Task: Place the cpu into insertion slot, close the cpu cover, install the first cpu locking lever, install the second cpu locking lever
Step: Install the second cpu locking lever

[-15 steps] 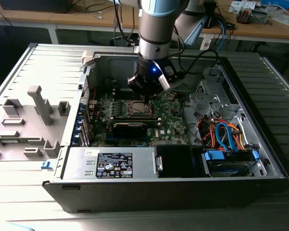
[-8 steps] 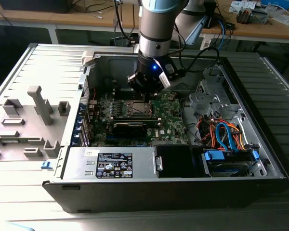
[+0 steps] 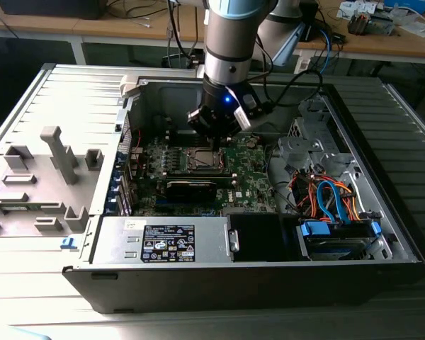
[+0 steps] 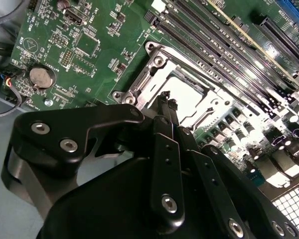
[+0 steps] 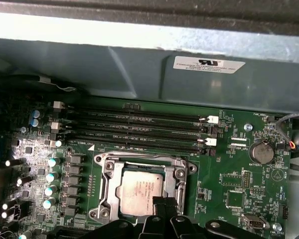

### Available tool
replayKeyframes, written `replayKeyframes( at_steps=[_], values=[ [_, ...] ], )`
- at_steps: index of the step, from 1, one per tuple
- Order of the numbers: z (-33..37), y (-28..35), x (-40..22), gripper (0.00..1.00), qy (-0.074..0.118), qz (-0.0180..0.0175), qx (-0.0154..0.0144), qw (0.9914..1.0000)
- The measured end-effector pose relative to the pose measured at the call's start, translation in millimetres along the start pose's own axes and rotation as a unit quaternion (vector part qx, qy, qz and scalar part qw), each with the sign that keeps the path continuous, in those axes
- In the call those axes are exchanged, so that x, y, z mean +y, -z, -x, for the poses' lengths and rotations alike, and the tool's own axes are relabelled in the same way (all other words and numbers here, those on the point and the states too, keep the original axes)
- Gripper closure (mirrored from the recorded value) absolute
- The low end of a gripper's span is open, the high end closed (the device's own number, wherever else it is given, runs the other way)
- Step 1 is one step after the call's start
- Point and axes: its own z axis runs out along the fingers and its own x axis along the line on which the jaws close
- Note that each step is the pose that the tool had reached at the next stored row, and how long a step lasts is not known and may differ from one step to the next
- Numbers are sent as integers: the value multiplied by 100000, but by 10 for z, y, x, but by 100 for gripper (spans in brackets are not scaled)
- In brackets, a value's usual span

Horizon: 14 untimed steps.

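Observation:
The cpu (image 5: pixel 138 191), a silvery square chip, lies in the insertion slot (image 3: pixel 204 161) on the green motherboard. The cpu cover (image 5: pixel 107 175), a dull metal frame, lies flat around it, with the chip showing through its window. In the second wrist view the cpu (image 4: pixel 189 94) and the cpu cover (image 4: pixel 150 74) sit just beyond my fingertips. My gripper (image 4: pixel 166 99) hangs right over the near edge of the socket, its two thin black fingers pressed together with nothing between them. It shows too as the gripper (image 3: pixel 214 139) low inside the case and the gripper (image 5: pixel 162 203) at the chip's edge.
Long black memory slots (image 5: pixel 139 130) run beside the socket. A coin battery (image 5: pixel 262 152) sits on the board. In the exterior view, a black block (image 3: pixel 191 188) lies in front of the socket, with the power supply (image 3: pixel 166 241) nearer and cables and a drive cage (image 3: pixel 333 205) to the right.

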Motion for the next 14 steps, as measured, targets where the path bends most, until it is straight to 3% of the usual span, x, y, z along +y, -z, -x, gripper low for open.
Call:
replayKeyframes(
  at_steps=[14],
  values=[
    [-3,0,-33,89,8,-5,2,100000]
  ],
)
